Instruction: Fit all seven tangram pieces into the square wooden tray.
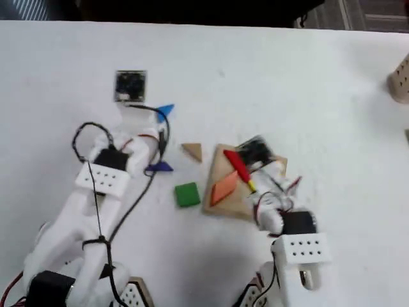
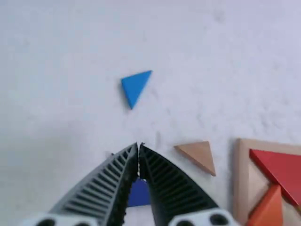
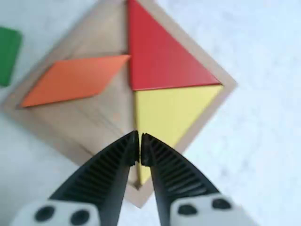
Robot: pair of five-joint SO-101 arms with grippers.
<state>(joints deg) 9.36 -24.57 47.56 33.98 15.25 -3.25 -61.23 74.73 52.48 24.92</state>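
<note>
White table point(image 1: 287, 77) carries everything, and on it the square wooden tray point(image 3: 94, 117) sits only slightly turned in front of the right arm. Inside the tray a big red triangle point(image 3: 157, 56) and a big yellow triangle point(image 3: 174, 108) lie edge to edge, filling one half. An orange parallelogram point(image 3: 75, 80) lies flat in the other half, one tip touching the red piece, with bare wood around it. The right gripper point(image 3: 140, 140) hangs over the tray above the yellow triangle, fingers pressed together with nothing between them. The left gripper point(image 2: 139, 147) is likewise closed tip to tip and empty, low over the table. A green square point(image 1: 187, 194) lies just beside the tray on the left arm's side. A tan triangle point(image 2: 200, 155) rests near the tray's corner, a blue triangle point(image 2: 134, 87) farther out, and a dark blue triangle point(image 1: 159, 167) beneath the left gripper.
</note>
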